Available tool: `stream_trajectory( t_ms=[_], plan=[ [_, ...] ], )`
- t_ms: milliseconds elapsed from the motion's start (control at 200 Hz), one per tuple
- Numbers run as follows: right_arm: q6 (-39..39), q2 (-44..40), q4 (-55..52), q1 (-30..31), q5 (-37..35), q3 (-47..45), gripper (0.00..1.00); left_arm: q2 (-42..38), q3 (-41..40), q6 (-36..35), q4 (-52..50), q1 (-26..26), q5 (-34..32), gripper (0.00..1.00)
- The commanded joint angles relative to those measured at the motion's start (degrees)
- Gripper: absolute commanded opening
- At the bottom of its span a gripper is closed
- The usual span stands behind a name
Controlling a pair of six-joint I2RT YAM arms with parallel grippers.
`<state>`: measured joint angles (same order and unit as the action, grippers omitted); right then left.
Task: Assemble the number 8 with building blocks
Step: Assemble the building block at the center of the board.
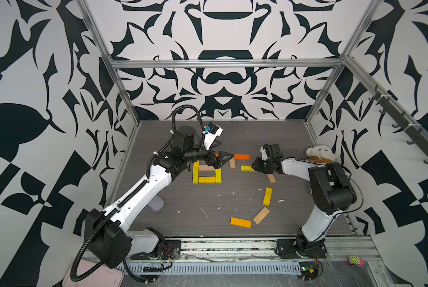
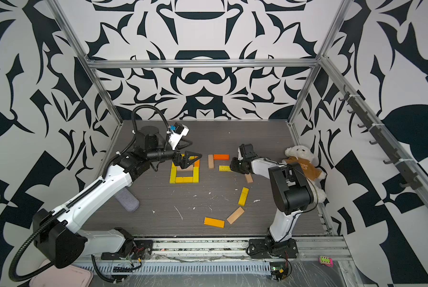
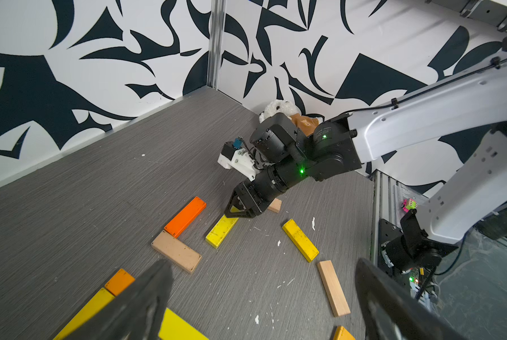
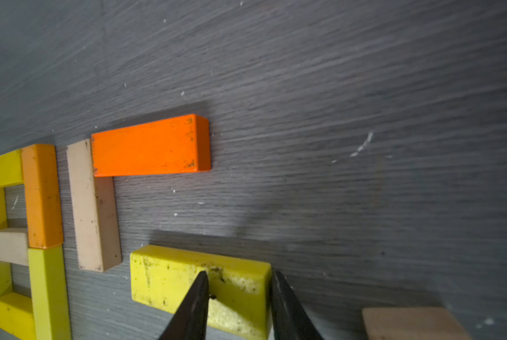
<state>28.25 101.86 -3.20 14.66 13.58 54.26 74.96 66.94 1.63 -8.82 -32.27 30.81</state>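
Note:
A two-loop figure of yellow, orange and tan building blocks (image 1: 206,179) (image 4: 42,194) lies left of centre. My left gripper (image 1: 221,160) (image 3: 262,262) hovers open over its far right corner, holding nothing. To the right lie a red-orange block (image 1: 242,156) (image 4: 150,145), a tan one (image 1: 232,163) (image 4: 93,206) and a yellow block (image 1: 246,168) (image 4: 169,279). My right gripper (image 1: 253,167) (image 4: 239,273) is at that yellow block's right end. Its fingers are slightly apart, one over the top face, one beside the end. I cannot tell whether they pinch it.
Loose blocks lie at the front right: yellow (image 1: 267,196), tan (image 1: 261,215), orange (image 1: 240,222), and a tan one (image 1: 271,178) beneath the right wrist. A teddy bear (image 1: 319,155) sits against the right wall. A grey roll (image 1: 155,203) lies under the left arm.

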Motion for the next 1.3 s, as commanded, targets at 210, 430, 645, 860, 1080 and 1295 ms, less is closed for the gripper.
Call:
stream_trajectory(
  t_ms=[210,430,645,860,1080,1295],
  plan=[
    [-0.23,0.57,0.72,0.43,2.41,-0.21,0.38,-0.73,1.47,-0.40,-0.32,-0.16,0.03,0.99],
    [0.64,0.98,1.47,0.82,3.11,-0.02,0.38,-0.78,1.53,-0.40,-0.32,-0.18,0.04,0.99],
    [2.62,0.98,2.84,1.45,2.94,-0.20,0.38,-0.79,1.53,-0.43,-0.32,-0.21,0.06,0.99],
    [3.66,1.29,3.47,2.26,2.46,-0.01,0.38,-0.88,1.54,-0.40,-0.34,-0.24,-0.04,0.99],
    [4.01,1.67,3.64,2.84,2.15,0.37,0.38,-0.95,1.53,-0.49,-0.32,-0.17,0.02,0.99],
    [4.28,2.12,3.73,3.23,1.97,0.84,0.38,-0.95,1.53,-0.55,-0.33,-0.24,0.00,0.99]
  ],
)
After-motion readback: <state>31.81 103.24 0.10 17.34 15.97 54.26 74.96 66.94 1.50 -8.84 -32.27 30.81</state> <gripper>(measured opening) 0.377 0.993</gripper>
